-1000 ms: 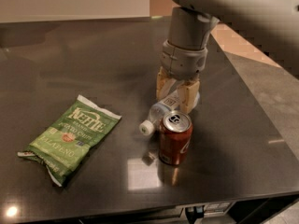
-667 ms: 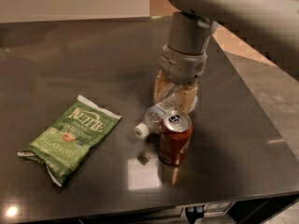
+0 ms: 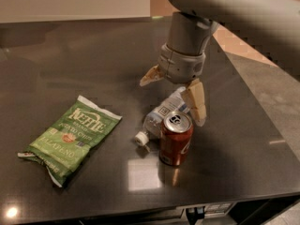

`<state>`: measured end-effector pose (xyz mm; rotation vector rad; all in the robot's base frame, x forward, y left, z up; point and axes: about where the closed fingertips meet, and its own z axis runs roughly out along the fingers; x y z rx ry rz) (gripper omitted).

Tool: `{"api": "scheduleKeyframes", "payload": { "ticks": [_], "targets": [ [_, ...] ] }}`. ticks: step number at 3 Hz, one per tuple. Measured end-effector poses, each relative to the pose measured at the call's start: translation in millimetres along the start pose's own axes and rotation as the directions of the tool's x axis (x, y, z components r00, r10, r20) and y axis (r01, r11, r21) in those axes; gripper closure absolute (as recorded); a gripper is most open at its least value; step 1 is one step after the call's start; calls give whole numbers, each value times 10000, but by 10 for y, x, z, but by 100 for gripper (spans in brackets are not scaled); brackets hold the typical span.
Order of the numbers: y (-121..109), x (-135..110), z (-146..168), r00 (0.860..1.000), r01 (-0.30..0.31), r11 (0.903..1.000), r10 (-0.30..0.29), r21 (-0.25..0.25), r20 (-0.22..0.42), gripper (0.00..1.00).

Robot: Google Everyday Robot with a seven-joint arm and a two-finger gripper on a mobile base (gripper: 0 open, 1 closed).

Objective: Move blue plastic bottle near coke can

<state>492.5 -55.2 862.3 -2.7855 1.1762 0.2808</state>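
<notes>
The blue plastic bottle (image 3: 161, 113) lies on its side on the dark table (image 3: 93, 55), its white cap pointing front-left, touching or nearly touching the coke can. The coke can (image 3: 176, 138) stands upright just in front of it, red-brown with a silver top. My gripper (image 3: 174, 93) hangs above the bottle's rear end with its tan fingers (image 3: 197, 101) spread wide, open and holding nothing. One finger points left, the other reaches down beside the can's right side.
A green Kettle chip bag (image 3: 70, 137) lies flat at the front left. The table's front edge runs below the can and its right edge lies beyond the arm (image 3: 234, 8).
The gripper has opened, let go of the bottle and risen a little. The bottle now lies loose on the table beside the can.
</notes>
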Motion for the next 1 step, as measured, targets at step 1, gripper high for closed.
{"api": "scheduleKeyframes", "payload": {
  "ticks": [1],
  "targets": [
    [0,0,0,10000,0,10000,0,1,0,0]
  ]
}}
